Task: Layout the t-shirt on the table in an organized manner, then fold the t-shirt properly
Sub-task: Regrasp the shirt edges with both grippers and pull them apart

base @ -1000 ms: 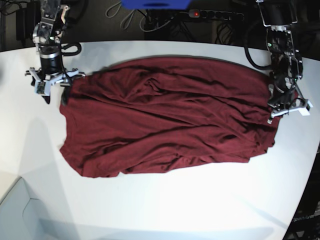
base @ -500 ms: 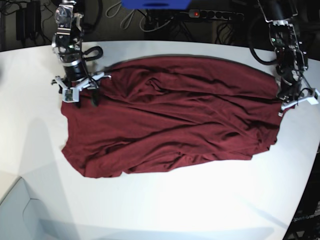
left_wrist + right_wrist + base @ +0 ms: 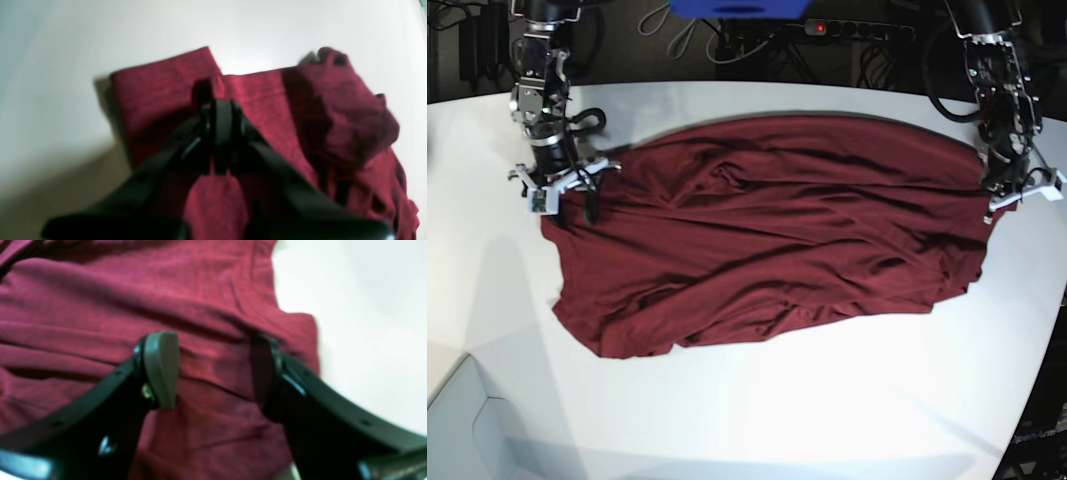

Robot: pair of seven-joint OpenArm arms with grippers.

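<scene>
Bright overhead glare — wrist views blurred.

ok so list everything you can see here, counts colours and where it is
t-shirt: one, dark maroon, spread wrinkled across the middle of the table
table: one, glossy white, under the shirt and reaching well past it on every side
power strip: one, black with a red light, on the dark floor behind the table
cables: several, pale and black, on the floor behind the table
blue thing: one, blue, cut off at the top edge, cannot tell what it is
left gripper: one, black, shut on the shirt's edge, at the base view's right
right gripper: one, black with grey pads, open over the shirt's other edge, at the base view's left
</scene>
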